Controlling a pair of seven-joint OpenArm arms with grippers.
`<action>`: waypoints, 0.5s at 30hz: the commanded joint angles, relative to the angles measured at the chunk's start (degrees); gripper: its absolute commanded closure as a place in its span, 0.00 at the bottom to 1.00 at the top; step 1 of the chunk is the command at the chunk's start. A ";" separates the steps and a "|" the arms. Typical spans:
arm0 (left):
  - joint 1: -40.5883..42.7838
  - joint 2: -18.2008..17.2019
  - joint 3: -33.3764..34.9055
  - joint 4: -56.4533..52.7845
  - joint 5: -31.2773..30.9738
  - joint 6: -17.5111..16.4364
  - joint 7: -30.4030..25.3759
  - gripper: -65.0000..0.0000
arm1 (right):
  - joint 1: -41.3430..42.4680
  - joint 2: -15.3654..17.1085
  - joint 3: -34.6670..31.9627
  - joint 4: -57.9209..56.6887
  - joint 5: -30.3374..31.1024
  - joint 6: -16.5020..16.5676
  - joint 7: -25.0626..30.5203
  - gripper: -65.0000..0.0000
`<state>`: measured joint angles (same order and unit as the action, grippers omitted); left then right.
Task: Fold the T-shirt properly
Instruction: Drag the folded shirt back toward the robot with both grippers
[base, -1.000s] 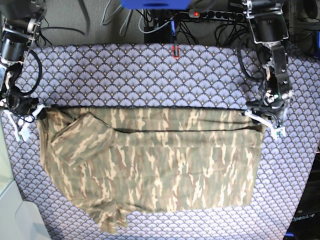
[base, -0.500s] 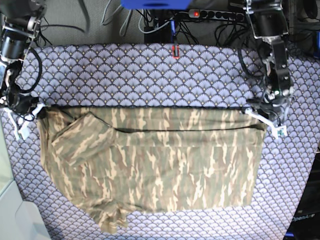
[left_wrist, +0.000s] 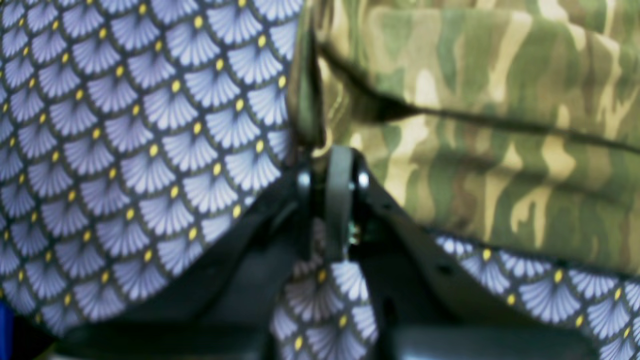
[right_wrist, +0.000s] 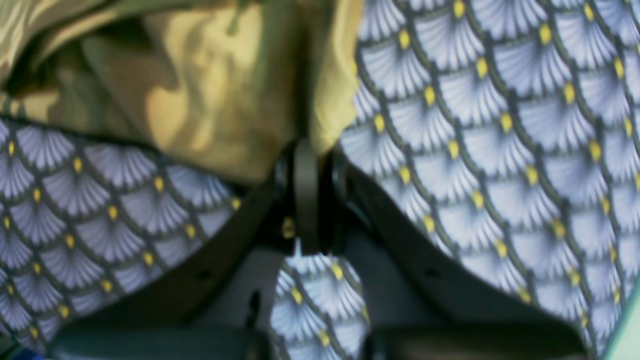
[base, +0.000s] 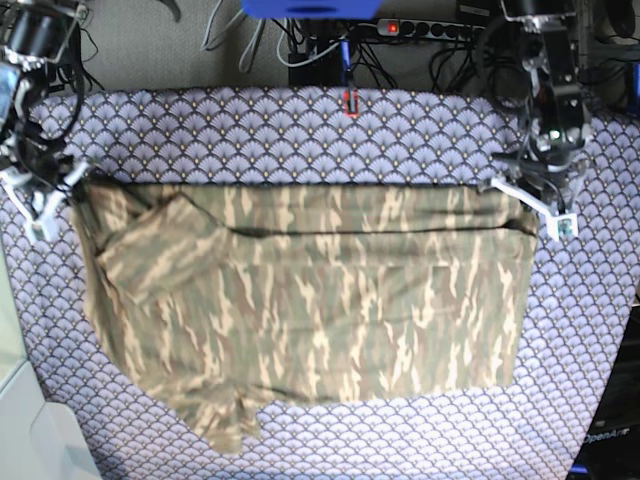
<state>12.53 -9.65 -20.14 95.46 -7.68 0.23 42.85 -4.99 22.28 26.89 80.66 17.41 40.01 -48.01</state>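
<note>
In the base view, the right hand (base: 62, 190) sits at the far left edge of the surface, its fingers pressed together on the upper left corner of the T-shirt (base: 300, 310). The right wrist view shows the same grip: the right hand (right_wrist: 306, 150) is closed tight, with a fold of camouflage cloth pinched between its tips. The T-shirt lies spread across the purple-white scalloped tablecloth (base: 300, 135), its top edge stretched straight between the two hands and a sleeve folded over near the left side. At the far right, the left hand (base: 520, 200) is also closed, pinching the upper right corner. In the left wrist view, the left hand (left_wrist: 332, 155) clamps the shirt's edge (left_wrist: 305, 90).
</note>
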 joint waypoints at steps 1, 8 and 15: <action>0.96 -0.68 -0.21 1.90 0.25 0.34 -0.96 0.99 | -0.68 0.62 1.63 1.93 -0.05 -0.01 0.23 1.00; 8.78 -0.86 -0.21 7.79 0.25 0.34 -0.96 0.99 | -7.97 0.09 6.38 7.64 -0.05 -0.01 0.23 1.00; 15.55 -0.59 -2.41 10.96 0.34 0.17 -0.96 0.99 | -13.51 -0.88 9.63 9.58 -0.05 -0.01 0.23 1.00</action>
<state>28.23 -9.50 -21.87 105.38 -8.38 -0.27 43.27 -18.70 20.05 35.97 89.17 17.50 40.14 -48.47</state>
